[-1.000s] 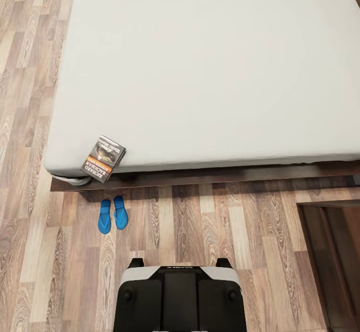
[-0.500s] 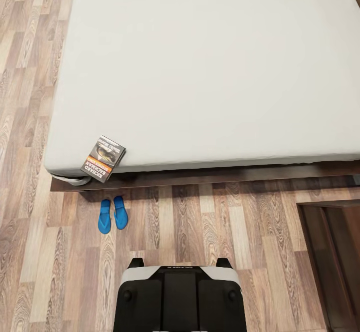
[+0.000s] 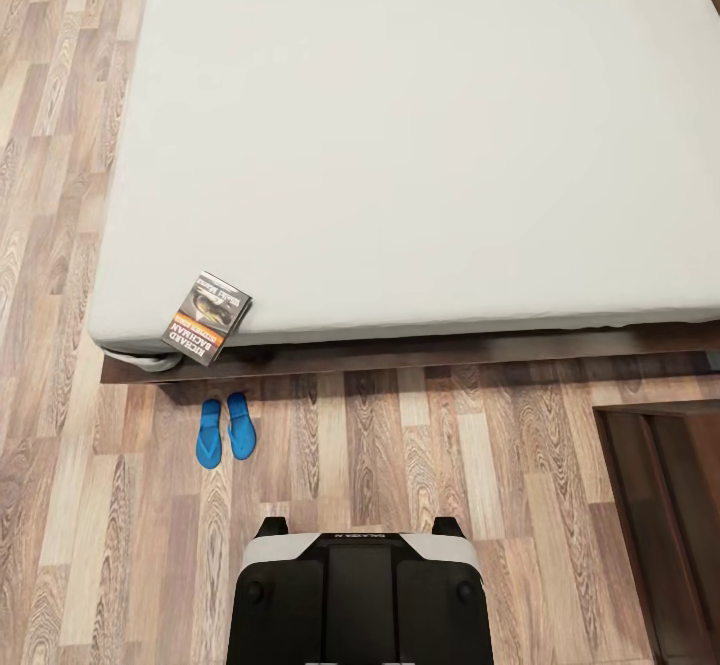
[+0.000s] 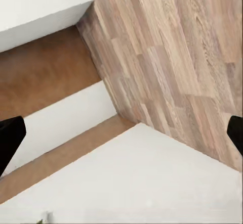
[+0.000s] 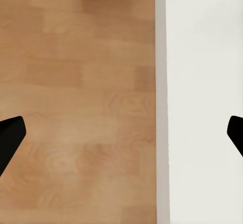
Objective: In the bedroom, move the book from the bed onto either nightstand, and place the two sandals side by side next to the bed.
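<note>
Down at the near-left corner of the bed (image 3: pixel 400 135), the book (image 3: pixel 207 317) sits right on the mattress edge, tilted a bit, with its near corner poking out over the dark frame. On the floor (image 3: pixel 420 455) just in front of that corner, the two sandals (image 3: pixel 225 429) already lie side by side, nearly touching and close to the bed, so that half of the job looks pretty much sorted.

Nothing has shifted over the last second: book, sandals and view all match the earlier head pictures, so the robot seems parked, probably lining up its next move. Its dark base (image 3: pixel 358 597) shows at the near edge of the head view, a little right of the book.

Both wrist views show black fingertips at opposite edges, so the left gripper (image 4: pixel 121 133) and right gripper (image 5: pixel 121 138) are spread wide with nothing between them, looking at floor planks and pale surfaces.

The book hasn't been touched yet. A dark wooden piece (image 3: pixel 665 505) shows at the near right, but it's hard to say whether that's a nightstand.
</note>
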Robot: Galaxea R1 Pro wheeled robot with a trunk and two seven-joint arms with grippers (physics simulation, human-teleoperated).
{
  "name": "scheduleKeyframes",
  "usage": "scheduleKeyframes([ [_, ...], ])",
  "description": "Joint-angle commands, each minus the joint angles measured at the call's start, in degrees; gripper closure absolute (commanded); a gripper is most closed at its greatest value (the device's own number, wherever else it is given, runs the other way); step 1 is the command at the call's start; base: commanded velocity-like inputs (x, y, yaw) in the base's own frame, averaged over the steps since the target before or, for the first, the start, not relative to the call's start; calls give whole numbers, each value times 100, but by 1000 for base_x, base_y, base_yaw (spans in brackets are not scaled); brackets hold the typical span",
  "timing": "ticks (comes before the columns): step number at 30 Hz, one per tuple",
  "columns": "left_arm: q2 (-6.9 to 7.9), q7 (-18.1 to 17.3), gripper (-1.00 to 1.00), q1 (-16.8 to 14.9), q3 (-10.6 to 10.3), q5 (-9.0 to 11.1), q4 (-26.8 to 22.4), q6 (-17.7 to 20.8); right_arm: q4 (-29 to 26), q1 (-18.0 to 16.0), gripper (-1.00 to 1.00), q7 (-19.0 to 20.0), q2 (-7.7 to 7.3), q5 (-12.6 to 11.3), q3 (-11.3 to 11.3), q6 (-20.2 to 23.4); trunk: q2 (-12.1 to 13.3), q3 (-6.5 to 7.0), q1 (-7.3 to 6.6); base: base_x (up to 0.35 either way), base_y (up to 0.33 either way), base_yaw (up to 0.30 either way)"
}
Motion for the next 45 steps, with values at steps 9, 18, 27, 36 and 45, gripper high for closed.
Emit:
scheduleKeyframes([
  [9,-512,30,-100,1435,-36,440,63,-363,-42,5,-100,-22,-16,-36,47,-10,-4,-1,2,0,0,0],
  [18,-725,36,-100,2199,-27,513,78,-644,-46,5,-100,-24,-22,-37,47,-10,-4,-1,2,0,29,0],
  [27,-779,23,-100,2365,-25,525,81,-705,-63,-2,-100,-24,-37,-40,47,-13,-4,-1,2,0,195,0],
  [36,-813,11,-100,2416,-25,527,82,-722,-215,-4,-100,-41,-184,-51,41,-18,-4,-1,2,0,189,0],
  [45,-819,-1,-100,2438,-25,528,84,-726,-265,-21,-100,-57,-394,-337,-330,-15,-4,-1,2,-6,76,0],
])
